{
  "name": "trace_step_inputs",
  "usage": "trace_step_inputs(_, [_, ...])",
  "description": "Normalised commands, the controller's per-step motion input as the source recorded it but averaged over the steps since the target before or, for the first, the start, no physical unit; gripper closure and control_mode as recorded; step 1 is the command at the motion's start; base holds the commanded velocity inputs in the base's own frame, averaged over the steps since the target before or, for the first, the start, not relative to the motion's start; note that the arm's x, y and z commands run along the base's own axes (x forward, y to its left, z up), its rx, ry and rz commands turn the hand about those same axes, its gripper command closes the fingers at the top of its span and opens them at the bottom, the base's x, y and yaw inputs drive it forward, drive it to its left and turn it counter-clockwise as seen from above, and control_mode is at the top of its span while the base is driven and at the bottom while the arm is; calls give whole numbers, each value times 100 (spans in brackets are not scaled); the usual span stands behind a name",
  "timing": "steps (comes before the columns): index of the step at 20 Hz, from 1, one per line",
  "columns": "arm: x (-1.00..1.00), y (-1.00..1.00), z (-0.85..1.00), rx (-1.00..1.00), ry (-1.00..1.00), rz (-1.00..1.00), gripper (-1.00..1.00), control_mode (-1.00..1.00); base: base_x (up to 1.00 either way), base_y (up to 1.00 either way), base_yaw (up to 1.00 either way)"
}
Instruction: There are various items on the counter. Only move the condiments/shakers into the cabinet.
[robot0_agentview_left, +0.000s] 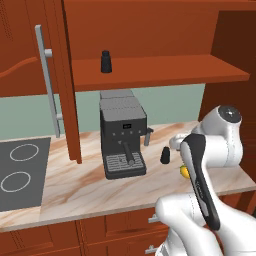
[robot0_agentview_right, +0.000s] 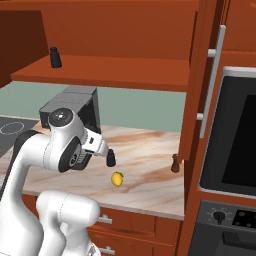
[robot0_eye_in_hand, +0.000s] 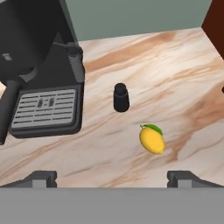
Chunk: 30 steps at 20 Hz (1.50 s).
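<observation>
Tool (robot0_eye_in_hand: 112, 178) spread wide above open counter (robot0_eye_in_hand: 183, 78), shaker (robot0_eye_in_hand: 121, 97) beside lemon (robot0_eye_in_hand: 152, 139).

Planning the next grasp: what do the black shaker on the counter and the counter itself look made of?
Black shaker: matte black, likely plastic or coated metal; no shine shows. Counter: polished beige-pink stone, judging by brown marble veining.
</observation>
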Motion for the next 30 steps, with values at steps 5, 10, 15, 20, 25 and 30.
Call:
trace_step_inputs(5, [4,-4,-36,0,0,0,-100,-100,0,0,0])
trace_step_inputs(10, [23,0,-36,0,0,0,-100,-100,0,0,0])
trace_step_inputs(15, [37,0,-22,0,0,0,-100,-100,0,0,0])
trace_step_inputs(20, [27,0,-25,0,0,0,-100,-100,0,0,0])
trace_step_inputs(25, [24,0,-26,0,0,0,-100,-100,0,0,0])
trace_step_inputs(30, [22,-2,-20,0,0,0,-100,-100,0,0,0])
